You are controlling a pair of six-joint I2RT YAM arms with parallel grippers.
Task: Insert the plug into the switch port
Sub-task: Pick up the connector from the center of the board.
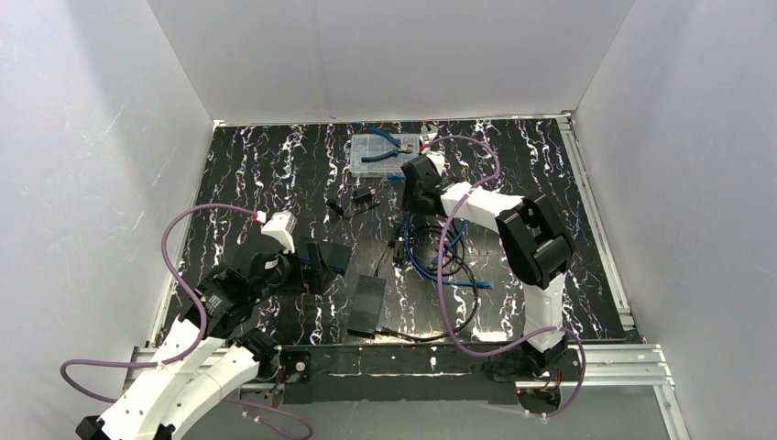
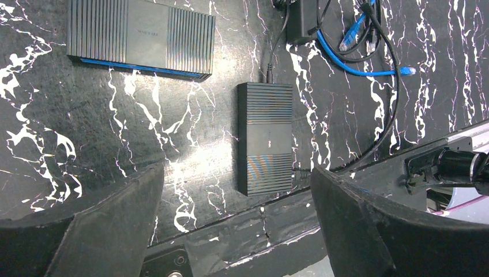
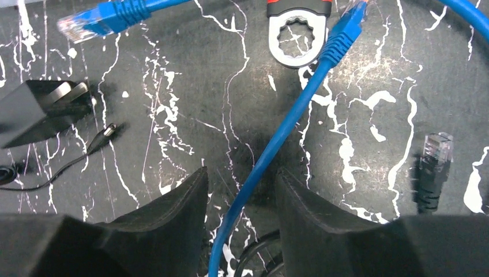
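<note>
The switch is a flat matte-black box near the table's front edge, also in the left wrist view. A black cable enters its far end; I cannot make out its port. My left gripper is open and empty, hovering above and in front of the box, at the left in the top view. My right gripper is closing with its jaws on either side of a blue cable, not touching it. That cable ends in a plug ahead of the fingers. The gripper is at the back in the top view.
A second ribbed black box with a blue edge lies left of the switch. A second blue plug, a black plug, a wall adapter with a barrel jack and a wrench head lie nearby. A clear parts box stands at the back.
</note>
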